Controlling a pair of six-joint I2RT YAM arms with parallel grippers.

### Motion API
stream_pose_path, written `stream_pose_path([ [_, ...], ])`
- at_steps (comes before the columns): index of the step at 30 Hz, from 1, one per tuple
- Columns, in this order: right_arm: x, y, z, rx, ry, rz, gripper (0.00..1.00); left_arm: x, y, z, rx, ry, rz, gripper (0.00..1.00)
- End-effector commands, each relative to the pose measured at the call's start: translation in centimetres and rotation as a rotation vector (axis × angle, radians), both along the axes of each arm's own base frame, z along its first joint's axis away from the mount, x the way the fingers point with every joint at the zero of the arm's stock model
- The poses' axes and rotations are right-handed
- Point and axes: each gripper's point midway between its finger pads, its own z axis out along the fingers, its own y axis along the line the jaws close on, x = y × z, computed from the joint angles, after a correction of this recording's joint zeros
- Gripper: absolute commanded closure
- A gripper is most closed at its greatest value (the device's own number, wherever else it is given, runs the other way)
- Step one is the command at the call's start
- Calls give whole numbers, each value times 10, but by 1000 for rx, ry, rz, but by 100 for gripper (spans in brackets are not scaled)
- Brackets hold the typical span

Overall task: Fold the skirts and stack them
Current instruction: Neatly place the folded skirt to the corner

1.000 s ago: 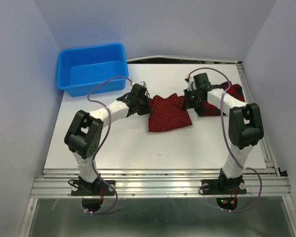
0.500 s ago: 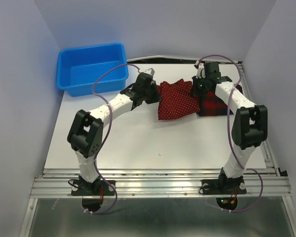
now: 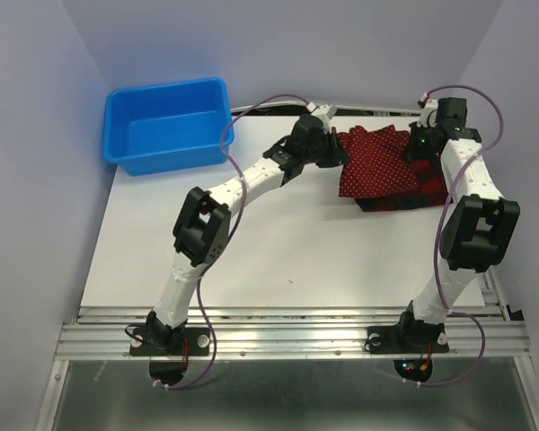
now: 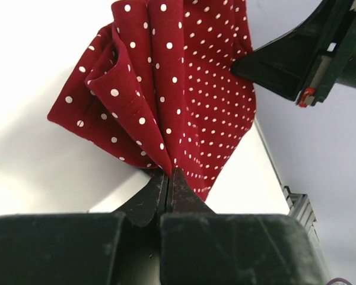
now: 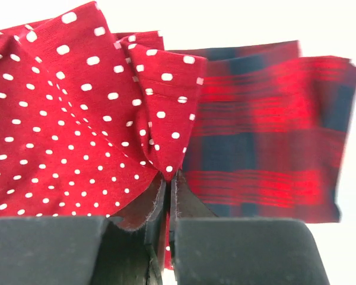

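The dark red polka-dot skirt [image 3: 377, 163] hangs folded between both arms at the table's far right, over the tartan plaid skirt [image 3: 400, 199], whose near edge shows below it. My left gripper [image 3: 339, 144] is shut on the polka-dot skirt's left corner [image 4: 166, 107], the cloth bunched at its tips [image 4: 168, 173]. My right gripper [image 3: 419, 142] is shut on the other corner [image 5: 77, 119], with a fold pinched at its tips [image 5: 169, 173]. In the right wrist view the folded tartan skirt [image 5: 267, 142] lies flat just behind. The right gripper's black body [image 4: 308, 53] shows in the left wrist view.
An empty blue plastic bin [image 3: 169, 122] stands at the far left corner of the white table [image 3: 278, 260]. White walls close in the left, back and right sides. A metal rail [image 3: 296, 337] runs along the near edge by the arm bases.
Both arms have carried the polka-dot skirt from the table's middle to the far right, and it now covers most of the tartan skirt. Both grips have stayed shut.
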Motion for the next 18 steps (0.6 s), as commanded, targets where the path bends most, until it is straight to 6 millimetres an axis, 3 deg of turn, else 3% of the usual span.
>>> stream_pose_path([
  [1,12,-44,51,-71,-129,-29,100,4,-41,52,-129,-156,-91,100],
  [2,15,-52,54,-82,-137,-43,100,6,-51,35,-115,-147,-98,100],
  [4,18,-72,46,-98,-124,-63,100,4,-68,42,-149,-178,-120,100],
  [5,20,-85,43,-113,-120,-79,99,8,-75,27,-146,-174,-119,100],
  [7,21,-95,37,-124,-108,-90,99,13,-83,28,-177,-181,-115,100],
  [8,22,-97,34,-138,-104,-84,100,19,-87,9,-166,-169,-112,100],
  [10,19,-112,19,-141,-73,-105,100,26,-91,6,-185,-180,-104,100],
  [11,17,-113,10,-147,-54,-104,99,30,-94,-10,-179,-165,-100,100],
  [14,13,-124,-17,-144,-4,-122,100,35,-96,-26,-186,-144,-91,100],
  [18,10,-128,-46,-158,32,-133,100,40,-94,-37,-178,-135,-82,100],
])
